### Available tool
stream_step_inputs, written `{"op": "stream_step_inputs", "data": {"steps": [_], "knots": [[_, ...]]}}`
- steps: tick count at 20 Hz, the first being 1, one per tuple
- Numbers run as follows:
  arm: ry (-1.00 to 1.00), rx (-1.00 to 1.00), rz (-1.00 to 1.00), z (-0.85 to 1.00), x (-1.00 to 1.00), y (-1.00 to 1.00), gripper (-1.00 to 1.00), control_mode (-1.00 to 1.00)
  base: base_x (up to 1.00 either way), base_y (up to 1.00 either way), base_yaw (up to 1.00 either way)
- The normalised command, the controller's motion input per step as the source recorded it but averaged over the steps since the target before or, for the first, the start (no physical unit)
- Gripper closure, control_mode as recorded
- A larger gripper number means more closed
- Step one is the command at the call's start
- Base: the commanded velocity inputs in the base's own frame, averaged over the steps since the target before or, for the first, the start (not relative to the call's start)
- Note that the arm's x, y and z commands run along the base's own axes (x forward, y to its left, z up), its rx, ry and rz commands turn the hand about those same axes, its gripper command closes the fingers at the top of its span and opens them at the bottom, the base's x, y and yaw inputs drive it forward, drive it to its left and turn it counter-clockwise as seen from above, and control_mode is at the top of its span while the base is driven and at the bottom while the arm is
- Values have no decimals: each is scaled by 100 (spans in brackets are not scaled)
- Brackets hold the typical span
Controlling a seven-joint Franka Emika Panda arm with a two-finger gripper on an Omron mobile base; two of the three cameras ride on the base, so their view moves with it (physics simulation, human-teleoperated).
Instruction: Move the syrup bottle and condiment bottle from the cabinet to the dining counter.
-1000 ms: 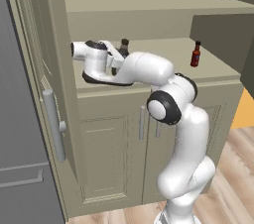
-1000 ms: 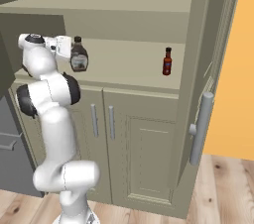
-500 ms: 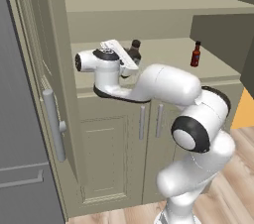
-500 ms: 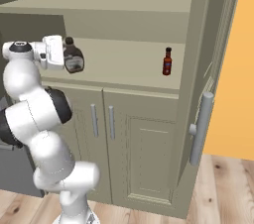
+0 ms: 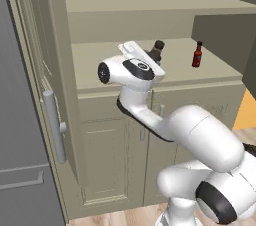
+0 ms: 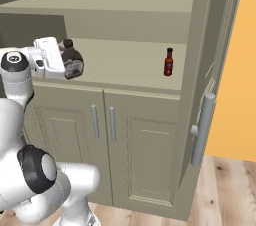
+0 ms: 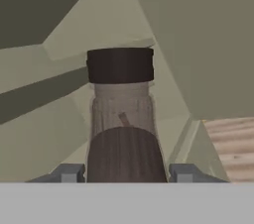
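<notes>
Gripper state: the two-finger gripper (image 7: 124, 172) is closed on the dark brown pear-shaped syrup bottle with a dark cap (image 6: 73, 62); a grey finger pad (image 7: 68, 172) is seen on each side of the bottle's body in the hand view.
Syrup bottle position: held between the fingers, at the front lip of the open shelf of the tall beige-olive panelled cabinet (image 6: 150, 135); whether its base touches the shelf cannot be told.
Condiment bottle position: the tiny slim red condiment bottle with a black cap (image 6: 169, 62) is stood upright on the same shelf, well apart from the gripper, toward the open door.
Open room: a bare stretch of shelf is left between the held bottle and the red one; an upper shelf board is seen overhead.
Edges: a silver bar handle (image 6: 202, 129) is carried on the open door beyond the red bottle.
Hidden: in the left base view the syrup bottle's body is covered by the white hand, with its cap (image 5: 158, 46) left showing.
</notes>
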Motion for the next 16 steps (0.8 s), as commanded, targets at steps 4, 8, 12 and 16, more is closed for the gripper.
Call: {"op": "stream_step_inputs", "data": {"steps": [4,8,12,16], "knots": [[2,0,28,9,-99,-40,100,-100,0,0,0],[8,0,31,22,-85,-15,100,-100,0,0,0],[15,-2,28,36,-65,0,100,-100,0,0,0],[16,-6,21,36,-54,0,100,-100,0,0,0]]}}
